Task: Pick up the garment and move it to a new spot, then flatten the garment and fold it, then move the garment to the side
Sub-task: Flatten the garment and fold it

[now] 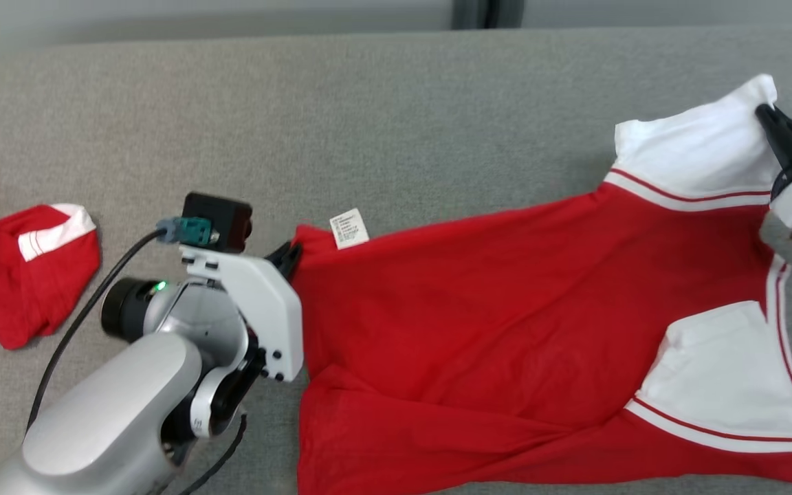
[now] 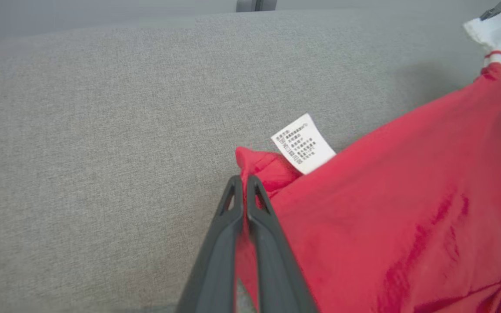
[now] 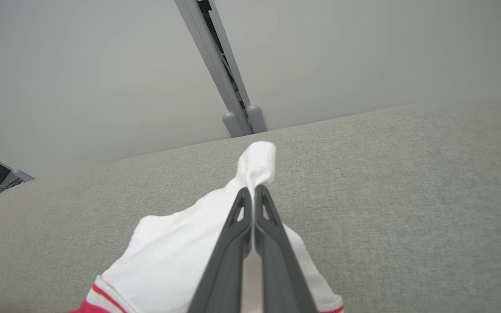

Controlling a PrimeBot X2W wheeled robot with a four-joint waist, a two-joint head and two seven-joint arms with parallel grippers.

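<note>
A red garment (image 1: 506,309) with white sleeves lies spread across the grey cloth surface, its white care label (image 1: 349,228) near the left corner. My left gripper (image 1: 291,256) is shut on that red hem corner (image 2: 255,163), the cloth pinched between its dark fingers (image 2: 259,204). At the far right, my right gripper (image 1: 767,117) is shut on the tip of the upper white sleeve (image 1: 698,148). The right wrist view shows the sleeve tip (image 3: 257,163) bunched above the closed fingers (image 3: 268,217).
A second red and white garment (image 1: 18,268) lies crumpled at the left edge. The grey padded surface (image 1: 368,124) stretches back to a pale wall, where a grey post (image 3: 228,95) stands.
</note>
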